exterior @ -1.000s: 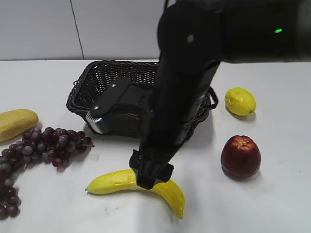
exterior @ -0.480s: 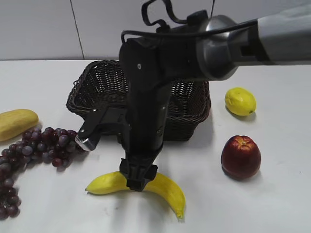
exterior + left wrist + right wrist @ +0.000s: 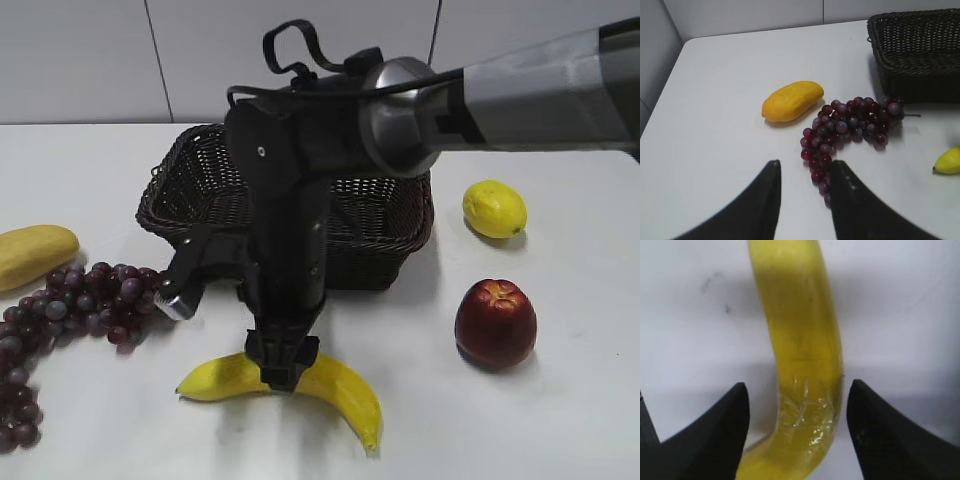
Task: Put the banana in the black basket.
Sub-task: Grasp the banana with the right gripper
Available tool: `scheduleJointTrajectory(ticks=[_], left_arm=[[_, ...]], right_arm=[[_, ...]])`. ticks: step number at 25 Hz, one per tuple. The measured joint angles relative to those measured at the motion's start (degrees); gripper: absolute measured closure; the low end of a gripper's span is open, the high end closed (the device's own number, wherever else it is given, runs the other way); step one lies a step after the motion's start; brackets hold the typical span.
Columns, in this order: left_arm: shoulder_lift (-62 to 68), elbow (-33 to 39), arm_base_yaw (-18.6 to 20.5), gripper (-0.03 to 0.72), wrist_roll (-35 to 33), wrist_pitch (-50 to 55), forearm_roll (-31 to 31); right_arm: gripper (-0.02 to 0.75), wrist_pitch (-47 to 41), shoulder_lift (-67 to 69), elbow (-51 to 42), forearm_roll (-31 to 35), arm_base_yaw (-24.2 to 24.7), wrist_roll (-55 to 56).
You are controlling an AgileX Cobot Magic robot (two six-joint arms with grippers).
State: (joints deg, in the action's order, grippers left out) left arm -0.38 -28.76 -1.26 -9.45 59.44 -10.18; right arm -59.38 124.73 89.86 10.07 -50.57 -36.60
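The banana (image 3: pixel 340 392) lies on the white table in front of the black basket (image 3: pixel 200 165). My right gripper (image 3: pixel 281 378) is down over the banana's middle. In the right wrist view the banana (image 3: pixel 802 340) runs between the two open fingers (image 3: pixel 796 392), with a gap on each side. My left gripper (image 3: pixel 804 167) is open and empty above the table, near the grapes (image 3: pixel 847 122). The banana's tip (image 3: pixel 949 161) and the basket's corner (image 3: pixel 915 45) show at the right of the left wrist view.
A bunch of dark red grapes (image 3: pixel 90 300) lies left of the banana. A blunt pale-yellow fruit (image 3: pixel 32 253) sits at the far left. A lemon (image 3: pixel 494 208) and a red apple (image 3: pixel 495 322) sit right of the basket.
My right arm has swung left and lowered, bringing its gripper down over the banana's middle. The banana has not moved.
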Motion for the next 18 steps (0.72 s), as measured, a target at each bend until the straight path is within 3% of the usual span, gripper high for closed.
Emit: scheduleJointTrajectory(ticks=[13, 18], left_arm=[[0.0, 0.0, 0.0, 0.369, 0.0, 0.0, 0.0], [0.0, 0.0, 0.0, 0.369, 0.0, 0.0, 0.0]], right_arm=[[0.274, -2.4, 4.3, 2.8, -0.5, 0.0, -1.0], [0.344, -2.3, 4.3, 2.8, -0.4, 0.0, -1.3]])
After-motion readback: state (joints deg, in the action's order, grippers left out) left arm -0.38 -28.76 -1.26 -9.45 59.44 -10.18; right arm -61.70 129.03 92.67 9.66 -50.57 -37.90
